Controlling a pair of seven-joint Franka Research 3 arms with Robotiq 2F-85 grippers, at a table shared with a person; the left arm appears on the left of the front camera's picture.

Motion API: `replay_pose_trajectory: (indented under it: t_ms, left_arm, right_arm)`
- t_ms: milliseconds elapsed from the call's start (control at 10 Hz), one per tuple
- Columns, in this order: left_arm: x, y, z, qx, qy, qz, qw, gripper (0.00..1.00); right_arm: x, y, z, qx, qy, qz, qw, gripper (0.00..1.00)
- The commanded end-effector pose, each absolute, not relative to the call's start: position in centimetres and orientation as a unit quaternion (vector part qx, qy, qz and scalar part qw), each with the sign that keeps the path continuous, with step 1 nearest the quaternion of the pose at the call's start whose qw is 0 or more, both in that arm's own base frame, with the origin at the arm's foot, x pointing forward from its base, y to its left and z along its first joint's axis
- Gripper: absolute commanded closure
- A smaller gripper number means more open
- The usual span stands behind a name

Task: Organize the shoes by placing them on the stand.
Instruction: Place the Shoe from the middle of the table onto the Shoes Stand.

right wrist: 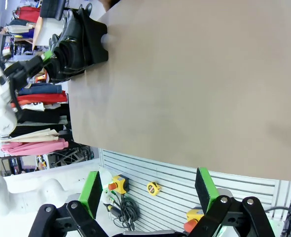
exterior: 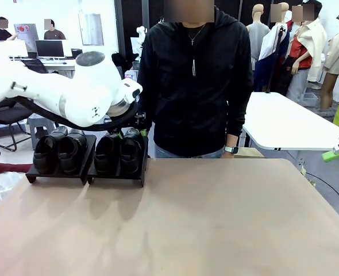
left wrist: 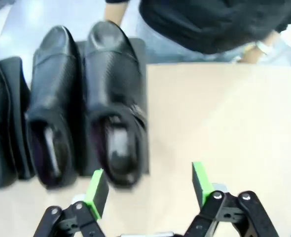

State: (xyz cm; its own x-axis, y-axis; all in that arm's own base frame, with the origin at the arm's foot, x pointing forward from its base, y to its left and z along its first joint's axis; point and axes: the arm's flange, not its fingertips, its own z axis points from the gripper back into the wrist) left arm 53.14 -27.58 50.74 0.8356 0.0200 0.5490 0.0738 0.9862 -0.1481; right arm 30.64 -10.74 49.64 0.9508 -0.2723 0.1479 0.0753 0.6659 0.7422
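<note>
All four shoes (exterior: 89, 150) sit on the stand (exterior: 116, 176) at the table's (exterior: 215, 230) far-left edge. Left gripper (left wrist: 148, 187) hangs released above the rightmost shoe (left wrist: 115, 98); right gripper (right wrist: 149, 190) spread, empty, off the table's side.

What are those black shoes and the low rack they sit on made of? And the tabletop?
The shoes look like polished leather or a lookalike: glossy black with soft highlights. The rack seems matte black board or plastic, flat and dull; which one I cannot tell. The tabletop looks like a smooth tan laminate or mat, with no shine.
</note>
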Motion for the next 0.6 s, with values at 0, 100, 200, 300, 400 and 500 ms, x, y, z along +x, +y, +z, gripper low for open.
replay_pose_trajectory:
  t_ms: [0,100,200,300,400,500]
  left_arm:
    - [46.4,-27.9,53.6,-0.104,-0.235,-0.03,0.966,0.0]
    - [42.4,-28.1,54.7,-0.118,-0.228,-0.042,0.966,0.0]
    - [37.2,-28.9,55.5,-0.184,-0.214,-0.123,0.952,0.0]
    - [32.9,-29.2,55.4,-0.179,-0.231,-0.113,0.95,0.0]
    - [29.0,-28.7,55.1,-0.201,-0.239,-0.158,0.937,0.0]
    - [26.0,-26.8,54.6,-0.227,-0.251,-0.194,0.921,0.0]
  right_arm:
    - [30.6,-10.9,50.0,0.403,-0.127,-0.093,0.901,0.0]
    - [30.6,-10.9,50.0,0.403,-0.127,-0.093,0.901,0.0]
    - [30.6,-10.9,50.0,0.403,-0.127,-0.093,0.901,0.0]
    - [30.6,-10.9,50.0,0.403,-0.127,-0.093,0.901,0.0]
    - [30.6,-10.9,50.0,0.403,-0.127,-0.093,0.901,0.0]
    - [30.6,-10.9,50.0,0.403,-0.127,-0.093,0.901,0.0]
